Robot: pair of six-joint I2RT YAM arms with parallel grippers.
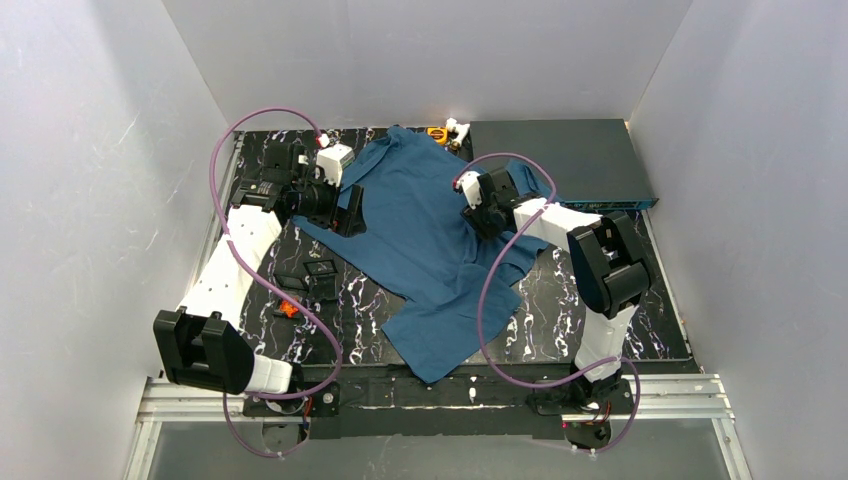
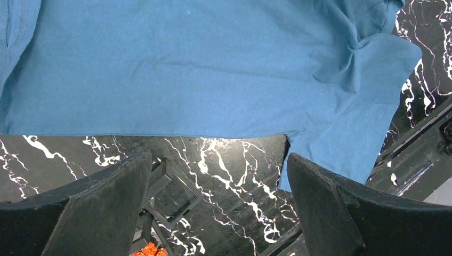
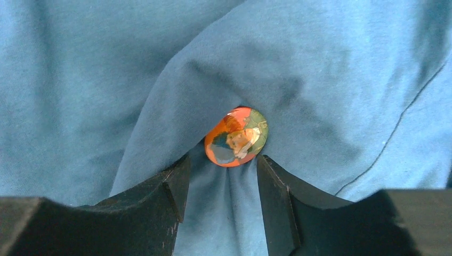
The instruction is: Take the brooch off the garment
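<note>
While left end effector [image 2: 218,160] gapes wide, right end effector [image 3: 223,162] stands parted beside brooch [image 3: 236,136].

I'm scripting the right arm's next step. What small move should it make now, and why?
Probably ease the right gripper forward until its fingers flank the brooch. The jaws stand apart with only cloth between them, and the brooch sits just beyond the tips on a fold of the garment.
</note>
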